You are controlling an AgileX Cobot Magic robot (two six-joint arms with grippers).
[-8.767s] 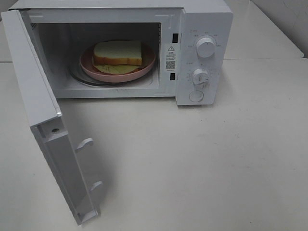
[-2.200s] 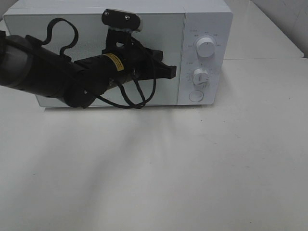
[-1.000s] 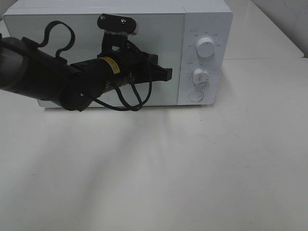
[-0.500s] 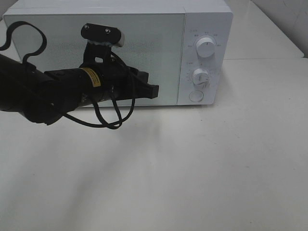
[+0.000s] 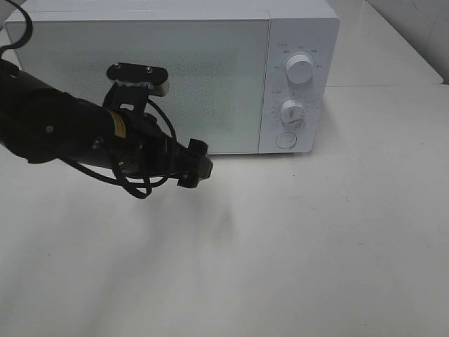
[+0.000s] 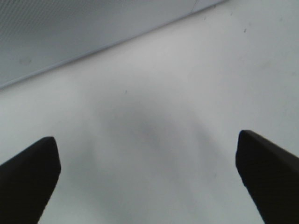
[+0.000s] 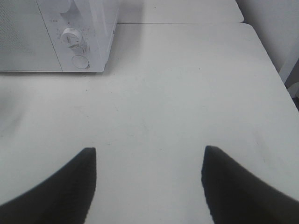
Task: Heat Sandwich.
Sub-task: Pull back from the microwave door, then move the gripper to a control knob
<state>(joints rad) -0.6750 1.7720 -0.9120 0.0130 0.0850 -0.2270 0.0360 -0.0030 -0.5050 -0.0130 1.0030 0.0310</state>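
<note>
No sandwich can be seen: the microwave's point(image 5: 302, 28) frosted door point(image 5: 210, 84) is shut, hiding the inside. Just before that door, the left gripper point(image 5: 196, 166) hangs spread wide and empty above the table point(image 5: 316, 246). The right gripper point(image 7: 149, 149) — also parted, empty — sits well back from the microwave's 2 dials point(image 5: 300, 69).

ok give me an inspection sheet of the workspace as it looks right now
surface: white table, no spills seen
job's things: sandwich not in view; microwave with its door shut, two dials and a round button on the panel
clutter: nothing seen
fingers: left fingers spread wide, empty, in front of the door; right fingers apart, empty, over the table, back from the microwave
cables: black cable looping under the left arm's wrist
surroundings: pale wall behind the table
</note>
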